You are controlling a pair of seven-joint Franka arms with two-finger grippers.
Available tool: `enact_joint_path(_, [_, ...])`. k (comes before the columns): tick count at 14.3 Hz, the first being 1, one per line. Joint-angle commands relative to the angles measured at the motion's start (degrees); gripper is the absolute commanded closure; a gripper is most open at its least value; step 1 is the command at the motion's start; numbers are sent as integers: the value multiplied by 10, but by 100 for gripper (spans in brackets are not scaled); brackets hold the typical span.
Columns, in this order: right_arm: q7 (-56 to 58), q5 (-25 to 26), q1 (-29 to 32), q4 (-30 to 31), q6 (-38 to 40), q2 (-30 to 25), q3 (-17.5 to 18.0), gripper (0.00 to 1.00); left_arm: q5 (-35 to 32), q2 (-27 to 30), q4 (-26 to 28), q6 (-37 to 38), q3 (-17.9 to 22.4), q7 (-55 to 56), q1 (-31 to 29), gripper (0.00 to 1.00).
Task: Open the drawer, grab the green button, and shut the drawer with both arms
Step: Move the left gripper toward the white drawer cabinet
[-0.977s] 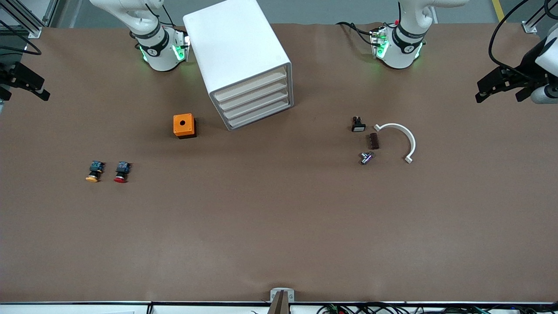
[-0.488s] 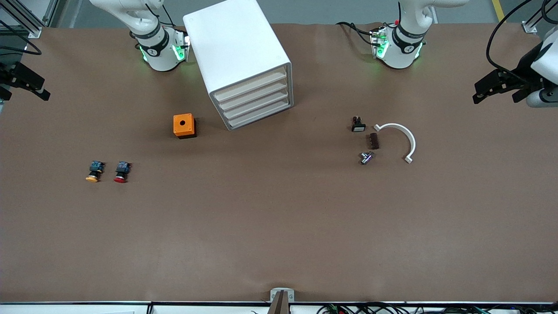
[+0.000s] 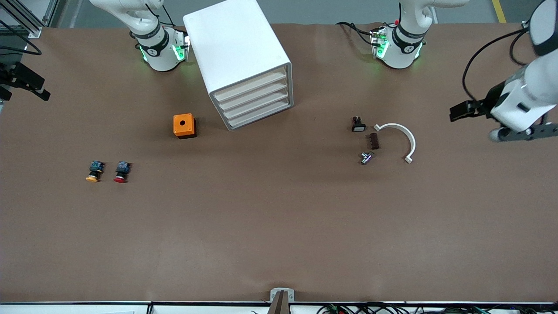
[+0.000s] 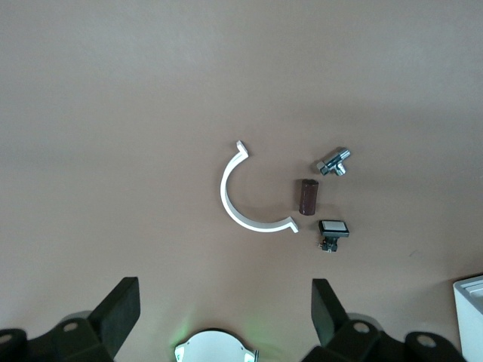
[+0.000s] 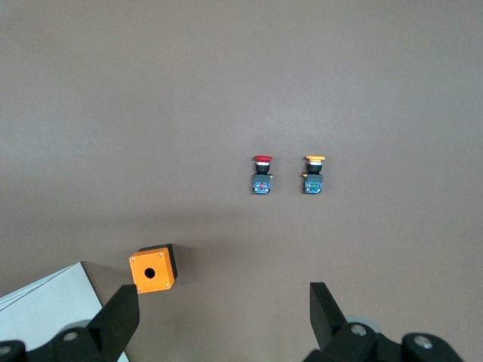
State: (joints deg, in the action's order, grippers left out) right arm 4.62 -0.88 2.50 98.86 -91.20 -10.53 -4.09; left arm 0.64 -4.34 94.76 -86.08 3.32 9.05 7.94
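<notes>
Front view: drawer cabinet [image 3: 244,65] shut, so the green button is presumably inside, unseen. Left gripper [image 3: 462,111] over the table's left-arm end; right gripper [image 3: 26,83] at the other end.

Left wrist view: fingers [image 4: 121,313] spread, empty, over a white clip [image 4: 245,200].

Right wrist view: fingers [image 5: 121,320] spread, empty, an orange box [image 5: 152,269] off to the left.

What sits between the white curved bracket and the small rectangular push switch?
A small brown block lies between the bracket and the switch, seen in front and left wrist views.
</notes>
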Motion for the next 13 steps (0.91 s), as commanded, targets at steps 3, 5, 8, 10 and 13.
enact_joint_path(3, [4, 5, 1, 10, -2, -12, 0, 0, 8, -80, -14, -22, 0, 63, 33, 0])
enact_joint_path(5, [3, 3, 1, 11, -6, -12, 0, 0, 8, -112, -15, -46, 0, 119, 53, 0])
enact_joint_path(8, [3, 2, 2, 12, -9, -12, 0, 0, 8, -153, -16, -80, 0, 229, 87, 0])
enact_joint_path(10, [3, 2, 4, 13, -1, -12, -2, 0, 8, -173, -26, -86, -2, 302, 99, 0])
enact_joint_path(13, [3, 2, 5, 13, -3, -12, -2, 0, 51, -217, -54, -85, -9, 435, 117, 0])
